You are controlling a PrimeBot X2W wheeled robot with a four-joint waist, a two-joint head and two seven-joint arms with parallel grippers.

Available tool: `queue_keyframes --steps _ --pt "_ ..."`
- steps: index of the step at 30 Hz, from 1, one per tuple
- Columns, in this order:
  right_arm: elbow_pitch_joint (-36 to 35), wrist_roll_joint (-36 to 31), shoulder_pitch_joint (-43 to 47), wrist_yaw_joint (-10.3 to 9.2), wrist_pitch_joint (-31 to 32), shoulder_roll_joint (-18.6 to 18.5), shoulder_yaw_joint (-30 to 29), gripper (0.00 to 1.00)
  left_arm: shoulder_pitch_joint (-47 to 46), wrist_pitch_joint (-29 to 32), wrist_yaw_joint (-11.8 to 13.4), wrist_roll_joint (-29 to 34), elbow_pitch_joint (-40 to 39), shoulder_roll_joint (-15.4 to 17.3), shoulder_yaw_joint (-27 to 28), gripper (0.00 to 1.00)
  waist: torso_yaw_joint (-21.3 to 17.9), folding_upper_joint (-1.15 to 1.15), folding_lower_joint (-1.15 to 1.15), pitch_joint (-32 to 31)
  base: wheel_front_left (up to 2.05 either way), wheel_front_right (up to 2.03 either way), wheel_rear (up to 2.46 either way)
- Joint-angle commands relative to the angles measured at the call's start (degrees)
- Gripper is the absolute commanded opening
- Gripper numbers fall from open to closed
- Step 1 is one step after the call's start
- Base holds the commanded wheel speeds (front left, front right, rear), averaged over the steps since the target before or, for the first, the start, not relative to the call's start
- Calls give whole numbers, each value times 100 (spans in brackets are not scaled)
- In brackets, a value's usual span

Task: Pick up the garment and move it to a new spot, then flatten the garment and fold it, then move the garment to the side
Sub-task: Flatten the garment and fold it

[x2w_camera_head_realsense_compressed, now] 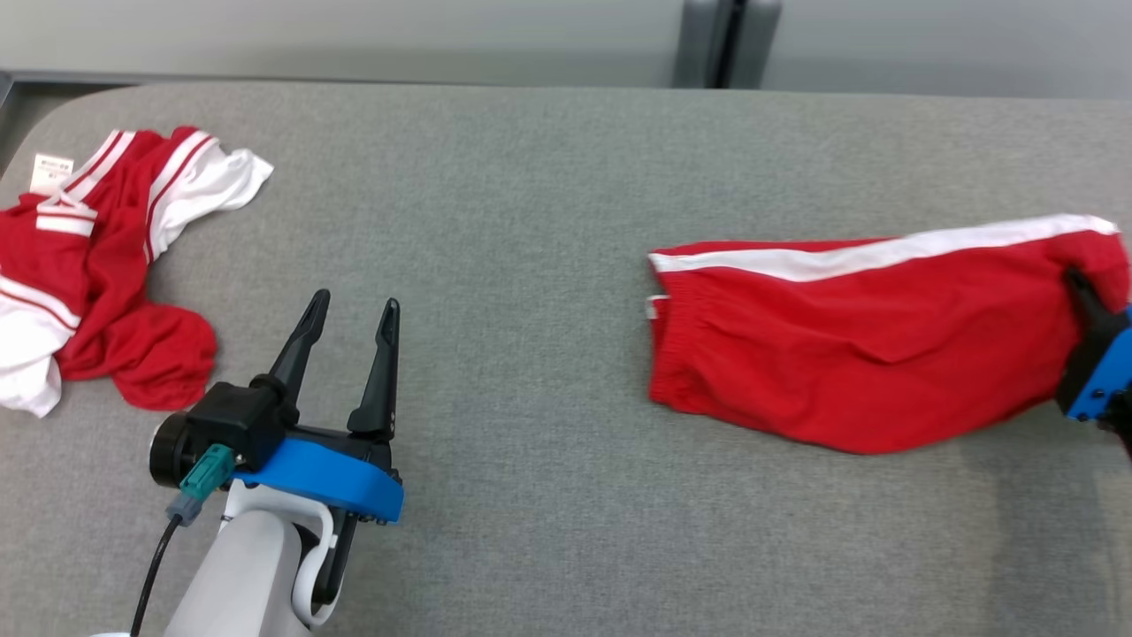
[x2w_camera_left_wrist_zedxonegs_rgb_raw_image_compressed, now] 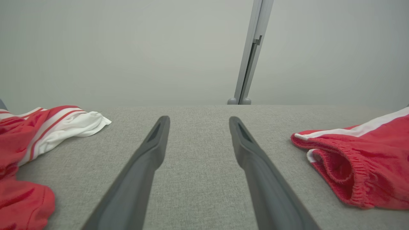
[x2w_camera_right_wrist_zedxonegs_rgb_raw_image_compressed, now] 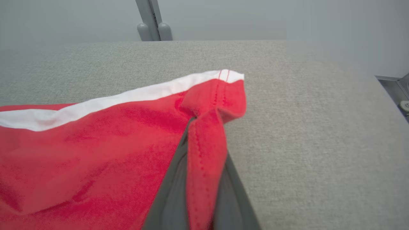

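Hem of red shorts (x2w_camera_head_realsense_compressed: 849, 354) pinched in clenched right gripper (x2w_camera_head_realsense_compressed: 1083, 296) near right tabletop (x2w_camera_head_realsense_compressed: 531, 221) edge, likely for relocating; left gripper (x2w_camera_head_realsense_compressed: 355, 303) stood spread, empty.

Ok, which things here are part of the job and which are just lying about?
In the job: red shorts, right gripper clamped on their hem, left gripper open, grey table.
Lying about: crumpled red-and-white garment, grey post behind.

I see bright, even light, with a faint soft shadow on the tabletop (x2w_camera_head_realsense_compressed: 548, 221) below the red shorts (x2w_camera_head_realsense_compressed: 867, 354). In my left wrist view the near fingers (x2w_camera_left_wrist_zedxonegs_rgb_raw_image_compressed: 135, 179) look soft and the post (x2w_camera_left_wrist_zedxonegs_rgb_raw_image_compressed: 252, 54) leans.
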Motion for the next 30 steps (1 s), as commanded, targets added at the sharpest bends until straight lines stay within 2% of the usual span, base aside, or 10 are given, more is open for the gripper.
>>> queue_keyframes --steps 1,5,9,13,19,23,30 --pt "-86 -125 114 2 -30 -53 -127 0 74 -28 -7 -37 43 44 -4 100 -148 0 0 -158 0 0 0" --pt "-300 -437 223 2 37 9 -330 0 136 -28 -7 -78 102 77 -20 100 -230 0 0 -295 0 0 0" --pt "-625 -597 272 2 227 228 -225 0 202 -28 -8 -101 144 64 -65 100 -243 0 0 -405 0 0 0" --pt "-1018 -741 309 2 457 367 200 0 241 -28 -7 -153 179 81 -124 100 -212 0 0 -478 0 0 0" --pt "-1311 -773 111 2 916 831 1044 0 135 -28 -7 -236 238 108 -234 100 -64 0 0 -524 0 0 0" --pt "-1130 -847 -37 2 1099 1180 1404 0 66 -28 -7 -290 241 75 -326 100 64 0 0 -501 0 0 0" --pt "-429 -1112 -229 2 1097 1719 1398 2 -16 -28 -7 -353 272 43 -502 100 311 0 0 -415 0 0 0"
